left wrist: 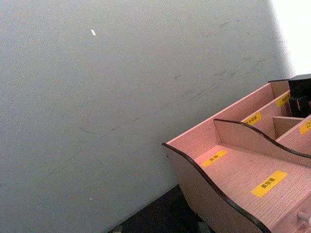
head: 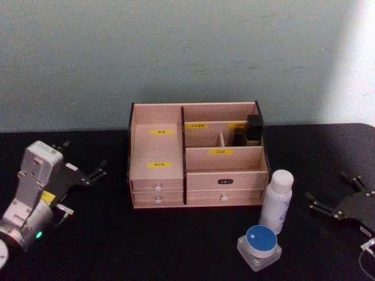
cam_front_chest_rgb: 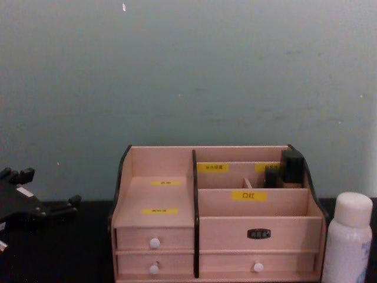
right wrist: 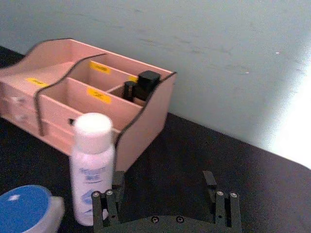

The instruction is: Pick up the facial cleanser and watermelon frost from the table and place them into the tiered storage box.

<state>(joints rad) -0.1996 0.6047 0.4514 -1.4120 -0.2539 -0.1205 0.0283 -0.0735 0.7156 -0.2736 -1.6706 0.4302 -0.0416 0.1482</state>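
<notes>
White facial cleanser [head: 276, 202] is standing on the black table [head: 146, 246] before the tiered storage box's [head: 202, 175] right end, with the watermelon frost [head: 259, 246] sitting just beside it, nearer the robot. I'm seeing the left gripper [head: 82, 158] and right gripper [head: 331, 192] both spread-fingered, gripping nothing, one out to each side.

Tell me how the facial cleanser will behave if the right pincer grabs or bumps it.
The facial cleanser stands tall and slim on a narrow base, so a high nudge would probably tip it. Its round body would likely roll, perhaps against the watermelon frost just in front. The smooth wall looks slippery; the open right pincer should close mid-body.
</notes>
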